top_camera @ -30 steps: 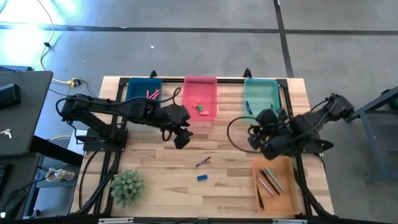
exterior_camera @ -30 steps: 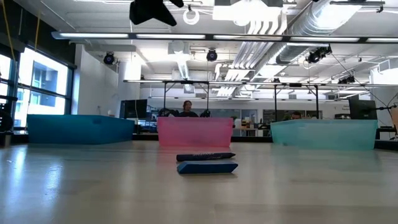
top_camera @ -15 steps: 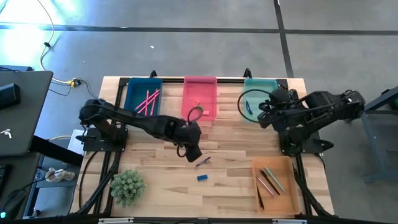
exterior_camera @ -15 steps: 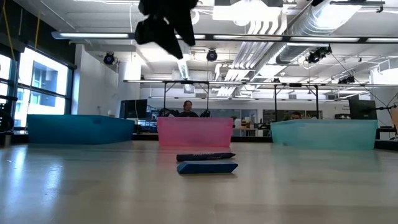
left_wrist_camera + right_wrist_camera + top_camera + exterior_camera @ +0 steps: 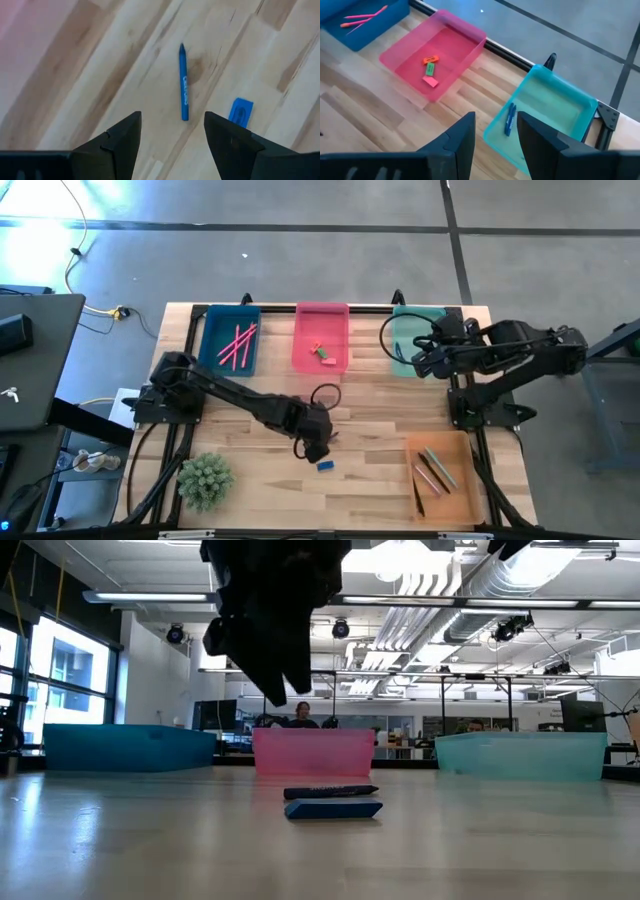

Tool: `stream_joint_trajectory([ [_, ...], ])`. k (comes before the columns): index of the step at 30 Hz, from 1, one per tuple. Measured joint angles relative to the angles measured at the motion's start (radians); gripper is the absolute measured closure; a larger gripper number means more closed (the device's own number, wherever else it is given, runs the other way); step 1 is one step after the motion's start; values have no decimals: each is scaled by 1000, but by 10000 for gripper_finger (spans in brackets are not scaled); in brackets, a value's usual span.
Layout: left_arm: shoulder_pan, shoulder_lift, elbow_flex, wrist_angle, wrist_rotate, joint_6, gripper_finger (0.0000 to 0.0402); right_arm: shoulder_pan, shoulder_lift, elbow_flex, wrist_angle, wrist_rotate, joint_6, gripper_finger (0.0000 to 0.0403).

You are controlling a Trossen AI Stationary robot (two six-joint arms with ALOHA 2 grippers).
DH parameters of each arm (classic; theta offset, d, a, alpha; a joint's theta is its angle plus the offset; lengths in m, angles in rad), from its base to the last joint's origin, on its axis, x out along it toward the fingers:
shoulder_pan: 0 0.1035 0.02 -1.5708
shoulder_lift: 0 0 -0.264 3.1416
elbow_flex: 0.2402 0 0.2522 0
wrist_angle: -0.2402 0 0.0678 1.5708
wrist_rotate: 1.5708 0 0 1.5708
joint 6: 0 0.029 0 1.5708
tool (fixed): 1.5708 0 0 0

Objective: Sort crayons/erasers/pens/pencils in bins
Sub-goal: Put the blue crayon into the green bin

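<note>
Overhead, table-level, two wrist views

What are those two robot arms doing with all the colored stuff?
They are sorting school supplies into bins. The left pincer hangs open and empty above a blue crayon and a blue eraser lying loose on the table. The right pincer is open and empty near the teal bin. Three erasers already lie in the pink bin.

My left gripper [image 5: 318,448] above crayon [image 5: 184,88]; eraser [image 5: 325,466] at its 6 o'clock; bins [image 5: 322,337] at 12.
</note>
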Motion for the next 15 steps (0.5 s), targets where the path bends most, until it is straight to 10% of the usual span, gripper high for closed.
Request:
stream_joint_trajectory([
  [15, -35, 87, -1, 112, -45, -7, 198, -12, 1, 0, 0, -1, 7, 265],
])
